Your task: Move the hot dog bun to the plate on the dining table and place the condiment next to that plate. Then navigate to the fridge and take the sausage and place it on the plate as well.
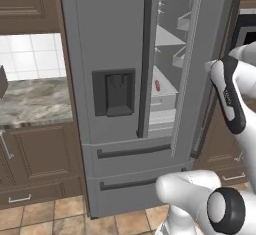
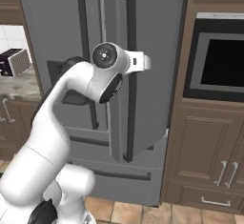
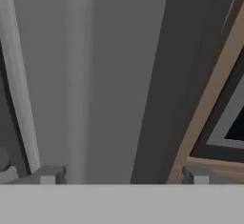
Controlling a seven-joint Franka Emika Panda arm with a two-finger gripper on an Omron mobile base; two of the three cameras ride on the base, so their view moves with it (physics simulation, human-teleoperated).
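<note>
The tall dark grey fridge [image 1: 115, 39] stands in front of me with its right door [image 1: 192, 54] swung partly open, showing grey inner shelves. A small red sausage [image 1: 158, 85] lies on a middle shelf inside. My gripper [image 3: 121, 175] is open, its fingertips [image 3: 47, 175] wide apart with nothing between them, and it faces the grey door panel [image 3: 95, 75] close up. The white wrist [image 2: 138, 62] sits at the door's long black handle [image 2: 128, 75]. The hot dog bun, plate, dining table and condiment are out of view.
A built-in black oven [image 2: 221, 61] in brown cabinetry stands right of the fridge. To the left is a marble-topped counter [image 1: 35, 101] over brown cabinets, with a dark patterned box on it. Tan floor tiles [image 1: 45, 219] lie below.
</note>
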